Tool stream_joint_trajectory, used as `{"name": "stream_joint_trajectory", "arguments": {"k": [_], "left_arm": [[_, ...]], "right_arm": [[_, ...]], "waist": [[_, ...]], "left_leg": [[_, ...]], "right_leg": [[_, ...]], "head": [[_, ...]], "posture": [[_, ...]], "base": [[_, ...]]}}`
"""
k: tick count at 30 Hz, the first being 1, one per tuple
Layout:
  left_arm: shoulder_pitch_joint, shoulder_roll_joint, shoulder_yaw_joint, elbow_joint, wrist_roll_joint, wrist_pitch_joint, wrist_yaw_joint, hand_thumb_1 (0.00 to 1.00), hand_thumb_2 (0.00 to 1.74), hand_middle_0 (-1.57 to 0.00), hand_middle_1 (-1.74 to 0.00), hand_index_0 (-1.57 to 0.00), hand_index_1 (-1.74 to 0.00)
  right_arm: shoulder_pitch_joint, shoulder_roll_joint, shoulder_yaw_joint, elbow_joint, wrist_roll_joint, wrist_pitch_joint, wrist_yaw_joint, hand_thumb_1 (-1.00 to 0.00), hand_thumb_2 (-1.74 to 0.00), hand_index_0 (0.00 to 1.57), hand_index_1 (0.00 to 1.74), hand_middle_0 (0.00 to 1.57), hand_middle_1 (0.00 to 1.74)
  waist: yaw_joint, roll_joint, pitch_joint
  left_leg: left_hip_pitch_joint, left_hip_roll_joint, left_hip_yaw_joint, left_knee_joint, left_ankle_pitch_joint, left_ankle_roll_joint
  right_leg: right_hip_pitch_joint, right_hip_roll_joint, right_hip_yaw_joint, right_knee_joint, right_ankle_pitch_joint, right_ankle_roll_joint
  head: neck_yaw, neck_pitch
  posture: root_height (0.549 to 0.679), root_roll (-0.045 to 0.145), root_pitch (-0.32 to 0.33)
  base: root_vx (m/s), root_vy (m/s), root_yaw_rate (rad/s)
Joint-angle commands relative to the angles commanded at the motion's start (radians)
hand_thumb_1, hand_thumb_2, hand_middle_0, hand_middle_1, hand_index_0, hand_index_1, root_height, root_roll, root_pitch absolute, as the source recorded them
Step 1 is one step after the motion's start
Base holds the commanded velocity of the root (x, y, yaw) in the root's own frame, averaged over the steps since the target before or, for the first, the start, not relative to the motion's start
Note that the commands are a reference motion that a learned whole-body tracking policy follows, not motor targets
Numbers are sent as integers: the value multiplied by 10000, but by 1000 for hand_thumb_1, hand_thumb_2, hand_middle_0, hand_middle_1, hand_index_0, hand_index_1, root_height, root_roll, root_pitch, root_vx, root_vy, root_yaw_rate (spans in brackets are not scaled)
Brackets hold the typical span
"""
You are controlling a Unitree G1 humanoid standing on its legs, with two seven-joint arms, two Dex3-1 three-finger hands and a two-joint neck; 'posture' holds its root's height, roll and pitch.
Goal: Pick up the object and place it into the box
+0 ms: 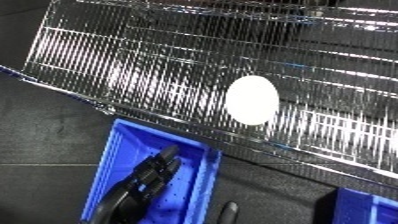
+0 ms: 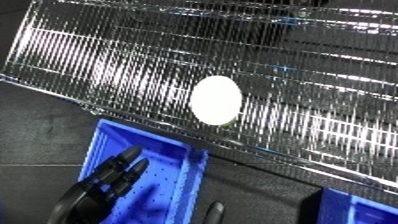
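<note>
A: What can't you make out from here?

B: Your left hand (image 1: 147, 182) is a dark shape over the bin (image 1: 114, 145), cut off by the lower edge at 7 o'clock. Its fingers point up toward 1 o'clock and look straight and close together, holding nothing. At 6 o'clock one dark fingertip (image 1: 230, 209) pokes up from the bottom edge. It may belong to your right hand; I cannot tell how that hand's fingers stand. Glare washes out much of the rack (image 1: 107, 60).

A: Where is the object?

B: The egg (image 1: 251, 100), white and oval, lies on the wire rack just right of centre, at 1 o'clock from your left hand and well apart from it.

A: How many of each?

B: One egg. One wire rack, crossing from 10 to 4 o'clock. One blue bin partly in view, plus the corner of a second bin (image 1: 369, 205) at 5 o'clock, cut off.
</note>
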Motion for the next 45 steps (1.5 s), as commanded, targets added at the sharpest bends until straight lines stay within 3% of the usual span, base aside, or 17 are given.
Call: {"name": "stream_joint_trajectory", "arguments": {"k": [7,14,19,25,32,45], "left_arm": [[301,80,1116,-1409,761,-1132,1254,0,0,0,0,0,0],[-48,-105,1212,-1156,1945,-920,2003,0,0,0,0,0,0],[-579,-151,829,-571,2531,-741,2672,0,0,0,0,0,0],[-1453,-391,328,731,3128,-874,3782,0,0,0,0,0,0],[-2298,-630,27,1936,3695,-1108,4489,0,0,0,0,0,0],[-3126,-1029,-95,3780,4032,-954,5551,0,0,0,0,0,0]], "right_arm": [[181,222,-226,197,490,-139,98,0,0,0,0,0,0],[111,455,-247,312,627,-73,189,0,0,0,0,0,0],[64,445,-89,299,534,91,330,0,0,0,0,0,0],[-26,428,135,288,203,273,575,0,0,0,0,0,0],[-207,458,371,207,-64,398,700,0,0,0,0,0,0],[-503,417,737,-93,-345,496,698,0,0,0,0,0,0]], "waist": [[360,-157,22],[396,-431,-4],[196,-634,-14],[-129,-856,-8],[-449,-1050,27],[-935,-1256,27]], "left_leg": [[31,-171,-217,-98,0,-1],[83,-177,-264,-141,-19,4],[98,-71,-161,-64,-83,32],[87,147,24,74,-149,78],[-32,347,201,362,-290,126],[-583,521,402,844,-481,197]], "right_leg": [[127,-45,-248,-97,23,-23],[218,18,-286,-153,41,-31],[230,145,-144,-159,63,-28],[154,346,141,-155,93,-32],[-65,502,377,20,71,-41],[-766,762,696,352,65,-38]], "head": [[736,-131],[586,-291],[-157,-287],[-1137,-80],[-1898,195],[-2636,1368]], "posture": [[651,44,43],[652,40,41],[651,33,36],[650,25,34],[646,19,35],[640,9,64]], "base": [[8,-64,148],[23,-38,-4],[18,4,-177],[4,33,-229],[4,30,-165],[10,33,-112]]}}
